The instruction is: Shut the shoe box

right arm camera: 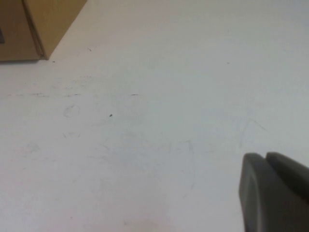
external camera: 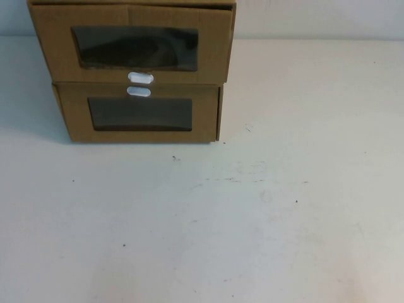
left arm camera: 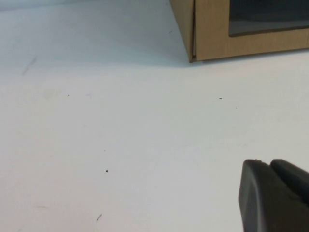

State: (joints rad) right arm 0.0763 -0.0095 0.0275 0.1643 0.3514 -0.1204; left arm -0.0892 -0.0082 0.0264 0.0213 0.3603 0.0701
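A: Where is the brown cardboard drawer-style shoe box (external camera: 136, 47) with the clear window and a white pull tab (external camera: 140, 77) at its lower edge?

B: At the far left of the white table (external camera: 252, 221), stacked on a like windowed cardboard box (external camera: 140, 113). Its front overhangs the lower box.

A: The pincers?

B: The left gripper (left arm camera: 275, 193) and right gripper (right arm camera: 275, 191) each hover over bare table, well apart from the boxes; their fingers look pressed together, holding nothing.
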